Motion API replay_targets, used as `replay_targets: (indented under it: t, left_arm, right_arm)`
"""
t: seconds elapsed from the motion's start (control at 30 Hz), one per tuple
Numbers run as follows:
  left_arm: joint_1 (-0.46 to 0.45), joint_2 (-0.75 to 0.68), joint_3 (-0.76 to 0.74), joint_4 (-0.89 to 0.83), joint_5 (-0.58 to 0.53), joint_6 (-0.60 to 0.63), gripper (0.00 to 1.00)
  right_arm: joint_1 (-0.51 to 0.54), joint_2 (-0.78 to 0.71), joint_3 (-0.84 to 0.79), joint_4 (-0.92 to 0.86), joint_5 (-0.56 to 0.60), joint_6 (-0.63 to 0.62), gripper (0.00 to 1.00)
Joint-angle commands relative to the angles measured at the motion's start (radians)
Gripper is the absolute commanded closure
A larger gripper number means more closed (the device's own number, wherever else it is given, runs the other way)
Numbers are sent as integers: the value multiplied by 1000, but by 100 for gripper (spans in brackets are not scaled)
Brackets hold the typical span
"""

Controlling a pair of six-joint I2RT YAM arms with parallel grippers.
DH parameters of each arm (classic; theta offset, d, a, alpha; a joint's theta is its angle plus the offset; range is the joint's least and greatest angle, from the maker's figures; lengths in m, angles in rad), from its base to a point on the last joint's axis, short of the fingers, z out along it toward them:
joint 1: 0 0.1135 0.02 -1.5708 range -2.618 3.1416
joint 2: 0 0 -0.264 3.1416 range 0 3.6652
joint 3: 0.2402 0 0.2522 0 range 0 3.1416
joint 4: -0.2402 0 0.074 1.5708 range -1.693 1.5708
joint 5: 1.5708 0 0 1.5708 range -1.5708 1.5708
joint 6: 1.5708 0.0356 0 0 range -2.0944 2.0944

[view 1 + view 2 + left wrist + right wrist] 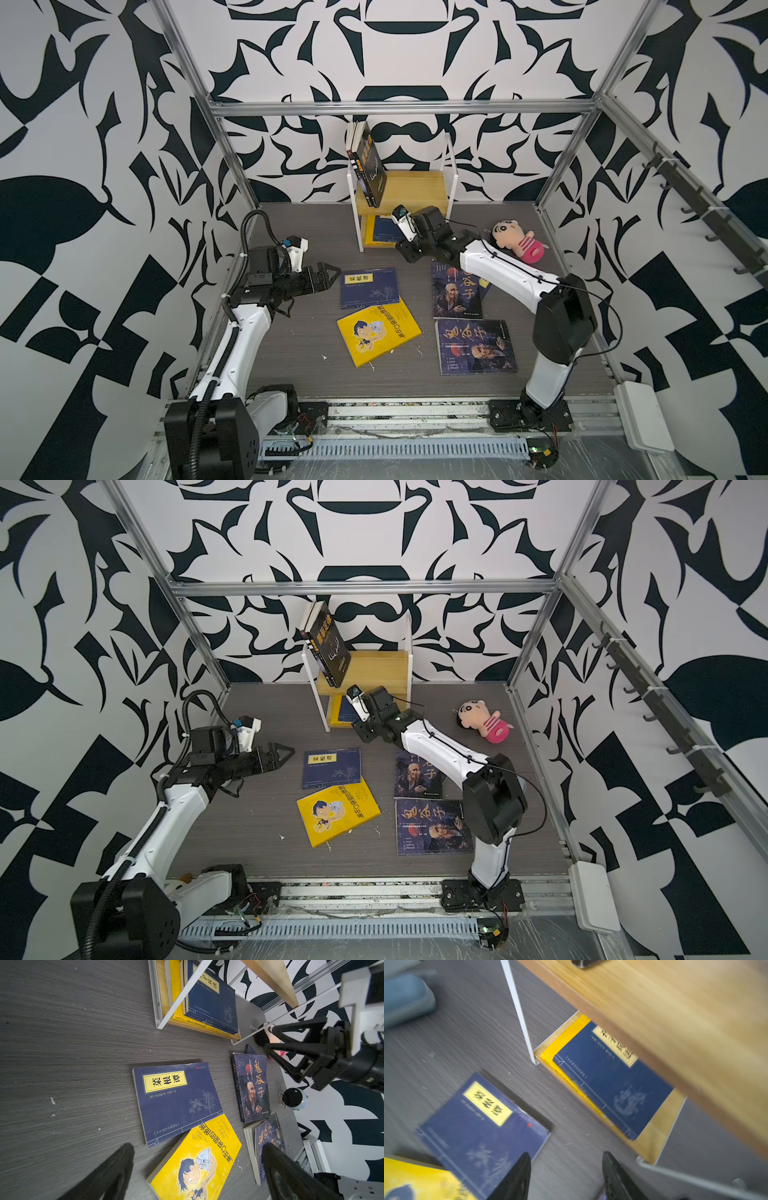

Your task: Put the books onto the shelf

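We see the grey table (299, 232) with about half the books loose on it, so we judge the job roughly half done. The shelf (415, 187) stands back centre, close to the wall.

- **Upper board:** two black books (372, 166) stand tilted against the left frame post, since nothing else props them.
- **Lower board:** a navy book (612, 1084) lies flat on a yellow book (564, 1039). Flat stacking suits the low gap, and thin paperbacks slump anyway.

The right gripper (566, 1154) hovers in front of the lower board, jaws apart with nothing between them. We read it as free for the next pick.

The left gripper (198, 1147) hovers above the table beside the loose books, jaws spread wide and empty. The wide spread makes sense for taking a flat cover by its edge.

Loose on the table:
- a labelled navy book (368, 287)
- a cartoon book (378, 334) partly under it
- a portrait book (456, 291) partly under the right arm
- a second portrait book (476, 347) nearer the front

Given the overlap, we'd lift the navy book first. The plush doll (517, 243) lies back right, and it's not ours to move.
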Motion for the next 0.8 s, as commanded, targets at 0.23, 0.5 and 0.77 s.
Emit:
replay_targets:
  t: [0.23, 0.5, 0.77]
  left_arm:
    - [12, 37, -43, 27, 23, -57, 0]
    - [11, 102, -79, 96, 24, -162, 1]
    - [12, 153, -103, 152, 31, -241, 1]
  right_arm:
    - [26, -146, -307, 197, -88, 638, 44]
    - [23, -114, -412, 338, -126, 836, 45]
    - [-4, 2, -438, 487, -184, 1001, 48]
